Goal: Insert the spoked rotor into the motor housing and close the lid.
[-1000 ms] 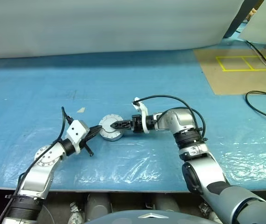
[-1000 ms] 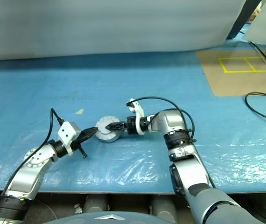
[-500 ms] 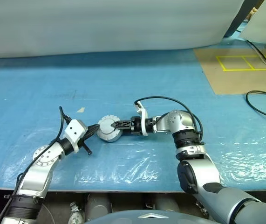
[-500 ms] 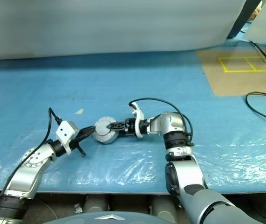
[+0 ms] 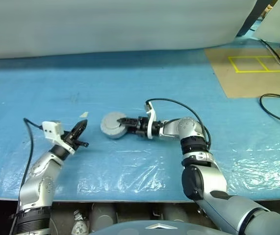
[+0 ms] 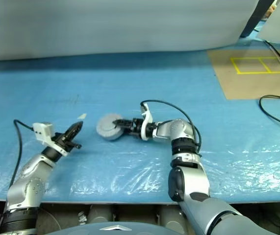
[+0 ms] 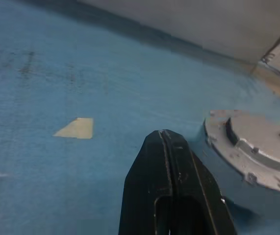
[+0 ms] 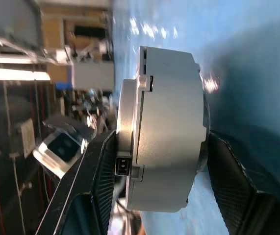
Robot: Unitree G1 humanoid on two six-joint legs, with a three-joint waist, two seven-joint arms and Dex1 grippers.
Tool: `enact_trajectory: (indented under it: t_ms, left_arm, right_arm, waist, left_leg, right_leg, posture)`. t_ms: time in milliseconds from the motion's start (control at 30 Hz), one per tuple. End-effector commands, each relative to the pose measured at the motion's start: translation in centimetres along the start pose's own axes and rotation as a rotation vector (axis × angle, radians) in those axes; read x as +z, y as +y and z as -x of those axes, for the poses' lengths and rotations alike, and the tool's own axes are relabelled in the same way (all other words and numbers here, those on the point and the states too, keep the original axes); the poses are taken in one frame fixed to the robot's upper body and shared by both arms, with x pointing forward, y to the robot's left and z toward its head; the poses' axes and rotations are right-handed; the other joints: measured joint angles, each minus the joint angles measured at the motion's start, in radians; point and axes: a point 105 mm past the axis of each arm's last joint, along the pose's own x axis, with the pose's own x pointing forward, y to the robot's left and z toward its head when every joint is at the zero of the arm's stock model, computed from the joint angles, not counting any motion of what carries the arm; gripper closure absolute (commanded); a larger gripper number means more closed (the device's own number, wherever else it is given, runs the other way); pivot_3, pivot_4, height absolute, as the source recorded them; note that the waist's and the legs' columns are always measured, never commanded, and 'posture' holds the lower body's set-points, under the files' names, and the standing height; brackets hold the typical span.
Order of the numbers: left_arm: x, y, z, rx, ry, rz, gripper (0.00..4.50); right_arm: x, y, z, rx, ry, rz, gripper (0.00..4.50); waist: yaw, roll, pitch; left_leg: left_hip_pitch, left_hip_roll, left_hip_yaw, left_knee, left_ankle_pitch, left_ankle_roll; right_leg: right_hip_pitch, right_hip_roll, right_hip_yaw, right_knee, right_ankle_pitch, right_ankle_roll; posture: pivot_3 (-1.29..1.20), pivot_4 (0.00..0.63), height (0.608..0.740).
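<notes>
Now the motor housing (image 5: 113, 125) sits closed, lid (image 8: 128, 142) plain grey.

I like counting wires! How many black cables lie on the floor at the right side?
1 that I can see: a black looping cable on the blue sheet at the right edge, running up over the brown cardboard sheet. More may lie outside the picture.
</notes>
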Motion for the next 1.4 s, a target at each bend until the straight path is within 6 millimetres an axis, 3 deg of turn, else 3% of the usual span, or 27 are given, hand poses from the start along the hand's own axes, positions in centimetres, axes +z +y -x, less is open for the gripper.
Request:
enact_trajectory:
  t_ms: [33,167,267,367,633,1167,1400]
  left_arm:
    - [0.8,-1.5,0.0,-0.063,-0.037,0.130,4.50]
    - [1.0,-3.2,-0.7,-0.121,-0.064,0.260,4.50]
    - [1.7,-4.4,-1.6,-0.151,-0.128,0.390,3.88]
    - [2.0,-5.7,-2.3,-0.189,-0.154,0.495,2.89]
    - [2.4,-6.0,-3.4,-0.176,-0.168,0.589,0.15]
    - [2.1,-6.3,-5.6,-0.159,-0.166,0.744,0.05]
    - [2.9,-6.8,-6.2,-0.170,-0.198,0.781,0.05]
  right_arm:
    - [2.8,3.7,-0.5,0.150,-0.133,0.027,2.12]
    - [3.9,4.6,-0.7,0.182,-0.206,0.023,2.12]
    - [4.6,5.1,-0.9,0.197,-0.247,0.028,2.12]
    - [4.9,5.5,-1.2,0.204,-0.265,0.041,2.12]
    - [4.5,6.2,-1.7,0.238,-0.250,0.059,2.12]
    - [1.8,7.9,-2.3,0.345,-0.123,0.092,2.12]
    - [0.6,8.1,-2.5,0.360,-0.072,0.105,2.12]
  waist:
    - [0.001,0.000,0.000]
    - [0.002,-0.001,0.000]
    - [0.003,-0.001,0.001]
    - [0.002,-0.001,0.001]
    - [-0.002,-0.001,0.001]
    - [0.003,-0.002,0.001]
    - [0.003,-0.002,0.001]
  left_leg:
    - [0.000,0.000,0.000,0.000,0.000,0.000]
    - [0.000,0.001,0.000,-0.001,0.000,0.000]
    - [0.000,0.000,0.000,-0.001,0.000,0.000]
    - [0.000,0.001,0.000,0.000,0.000,0.000]
    - [-0.001,0.000,-0.001,0.000,0.000,0.000]
    - [-0.005,0.000,-0.007,0.010,0.000,0.000]
    - [-0.006,0.000,-0.009,0.014,0.000,0.000]
  right_leg:
    - [0.000,0.000,0.000,0.000,0.000,0.000]
    - [0.000,0.000,-0.001,0.000,0.000,0.000]
    - [0.000,0.000,-0.001,0.000,0.000,0.000]
    - [0.000,0.000,-0.001,0.001,0.000,0.000]
    - [0.000,0.000,-0.001,0.001,0.001,0.001]
    - [0.000,0.000,-0.003,0.007,0.001,0.001]
    - [0.000,0.000,-0.003,0.009,0.001,0.002]
  posture:
    - [0.00,0.150,0.740]
    - [0.00,0.150,0.740]
    - [0.00,0.150,0.740]
    - [0.00,0.150,0.740]
    - [0.00,0.150,0.740]
    - [0.00,0.150,0.740]
    - [0.00,0.150,0.740]
